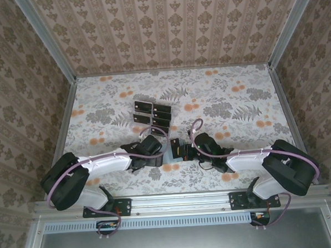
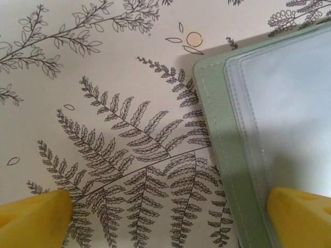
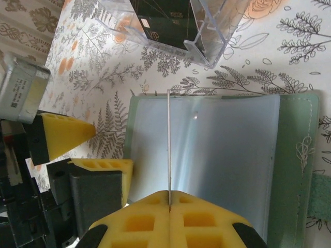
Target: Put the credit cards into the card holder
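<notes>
Over open card holder [image 3: 295,170]: credit card [image 3: 168,144] edge-on, upright.

the tablecloth [image 1: 236,98] is pale cream, printed with grey ferns and leaves and scattered orange flowers. the walls [image 1: 171,29] wear beige wallpaper with brown damask motifs set in stripes. the card holder [image 2: 220,139] is matte grey-green with pale stitching, and its inner sleeves are clear and milky. we see black credit cards [image 1: 154,116] with small pale and orange marks. the rack [image 3: 212,36] is clear plastic. 1 credit card [image 3: 169,144], seen edge-on, reads as a thin pale line. the finger pads [image 3: 155,204] are bright yellow. the arms [image 1: 101,163] are white and black, their cables [image 1: 250,150] mauve.
</notes>
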Available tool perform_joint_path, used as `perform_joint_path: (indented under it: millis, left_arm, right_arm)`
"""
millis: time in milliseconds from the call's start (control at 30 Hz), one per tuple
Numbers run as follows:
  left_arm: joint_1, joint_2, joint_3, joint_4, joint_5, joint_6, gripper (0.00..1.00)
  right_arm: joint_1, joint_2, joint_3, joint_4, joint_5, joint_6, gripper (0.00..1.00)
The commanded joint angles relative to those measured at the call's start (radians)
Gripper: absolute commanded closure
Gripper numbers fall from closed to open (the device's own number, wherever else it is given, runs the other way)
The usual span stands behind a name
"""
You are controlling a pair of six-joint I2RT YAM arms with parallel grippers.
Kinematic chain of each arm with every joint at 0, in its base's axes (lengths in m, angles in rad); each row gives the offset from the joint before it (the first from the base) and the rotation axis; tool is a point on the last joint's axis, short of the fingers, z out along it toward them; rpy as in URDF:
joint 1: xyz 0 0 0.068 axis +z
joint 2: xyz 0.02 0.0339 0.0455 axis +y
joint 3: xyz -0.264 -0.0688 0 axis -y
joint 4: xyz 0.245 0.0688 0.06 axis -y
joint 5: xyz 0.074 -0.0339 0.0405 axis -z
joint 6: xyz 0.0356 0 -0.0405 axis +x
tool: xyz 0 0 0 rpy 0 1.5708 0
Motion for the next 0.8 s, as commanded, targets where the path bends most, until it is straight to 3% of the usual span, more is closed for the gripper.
perform_joint_path:
  millis: [0,767]
  left_arm:
    - [-0.01,0.031,-0.002,-0.075,-0.06,-0.023,0.0]
    - [-0.019,0.006,-0.021,-0.099,-0.059,-0.04,0.0]
  right_arm:
    - [-0.008,0.018,-0.018,0.079,-0.013,0.012,1.0]
    - [-0.007,0.159,-0.028,0.277,-0.01,0.087,1.0]
